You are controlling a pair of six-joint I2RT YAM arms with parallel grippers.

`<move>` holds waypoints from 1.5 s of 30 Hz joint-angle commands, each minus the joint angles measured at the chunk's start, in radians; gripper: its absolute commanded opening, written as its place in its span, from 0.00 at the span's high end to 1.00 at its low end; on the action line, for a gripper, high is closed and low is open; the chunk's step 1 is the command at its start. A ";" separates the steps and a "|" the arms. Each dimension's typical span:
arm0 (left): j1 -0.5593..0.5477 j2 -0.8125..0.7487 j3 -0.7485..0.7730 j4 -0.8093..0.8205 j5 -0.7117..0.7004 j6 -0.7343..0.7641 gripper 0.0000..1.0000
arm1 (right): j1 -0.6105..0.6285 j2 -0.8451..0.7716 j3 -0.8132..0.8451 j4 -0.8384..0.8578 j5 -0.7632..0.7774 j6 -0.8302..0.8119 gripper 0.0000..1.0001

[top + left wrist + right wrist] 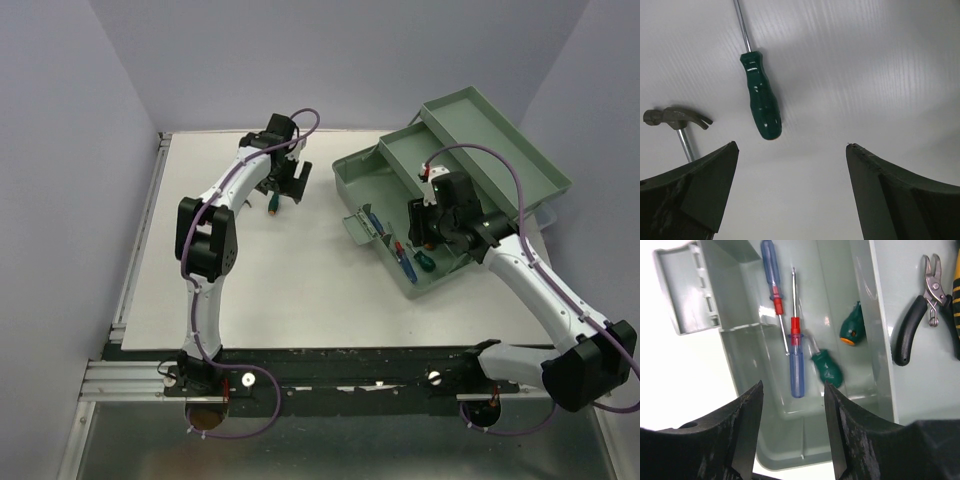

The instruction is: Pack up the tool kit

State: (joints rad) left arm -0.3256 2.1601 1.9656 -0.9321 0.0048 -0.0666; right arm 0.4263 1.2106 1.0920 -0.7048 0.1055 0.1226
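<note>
The grey-green toolbox (362, 183) stands open at the right, its trays (500, 140) fanned out behind. My right gripper (425, 238) hangs open and empty over the box's bottom compartment (805, 440). In it lie two blue-handled screwdrivers (796, 367) and two green-handled screwdrivers (828, 368). Black-handled pliers (916, 320) and a yellow-black tool (956, 287) lie in the tray beside it. My left gripper (284, 182) is open and empty just above the table (850, 75). A green-handled screwdriver (762, 100) and a small hammer (675, 119) lie in front of it.
A grey flap (687, 295) sticks out from the toolbox's near-left wall. White table runs between the arms (300, 270). Purple walls close in the left, back and right sides. A metal rail (140, 230) runs along the table's left edge.
</note>
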 commanded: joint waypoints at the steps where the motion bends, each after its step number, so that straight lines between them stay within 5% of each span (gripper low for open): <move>1: 0.043 0.087 0.107 -0.091 -0.017 0.022 0.07 | 0.005 -0.066 -0.026 0.041 -0.061 0.006 0.40; 16: 0.071 0.224 0.144 -0.097 0.084 0.017 0.44 | 0.005 -0.143 -0.043 0.071 -0.087 0.026 0.40; 19: 0.071 0.211 0.118 -0.077 0.084 0.014 0.70 | 0.005 -0.166 -0.060 0.074 -0.089 0.031 0.40; 25: 0.068 0.048 -0.054 0.071 0.139 0.004 0.99 | 0.005 -0.190 -0.090 0.085 -0.086 0.046 0.40; 36: 0.034 -0.437 -0.439 0.367 0.340 -0.108 1.00 | 0.005 -0.220 -0.096 0.171 -0.099 0.159 0.40; 41: -0.038 -0.612 -0.643 0.553 0.478 -0.143 1.00 | 0.011 -0.246 -0.171 0.406 -0.265 0.345 0.25; 45: -0.101 -0.678 -0.758 0.659 0.619 -0.167 1.00 | 0.061 -0.226 -0.204 0.547 -0.271 0.419 0.25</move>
State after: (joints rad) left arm -0.3645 1.5223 1.3235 -0.4549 0.4091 -0.1883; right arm 0.4435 0.9710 0.9154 -0.3607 -0.0959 0.4164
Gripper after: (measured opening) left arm 0.182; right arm 0.753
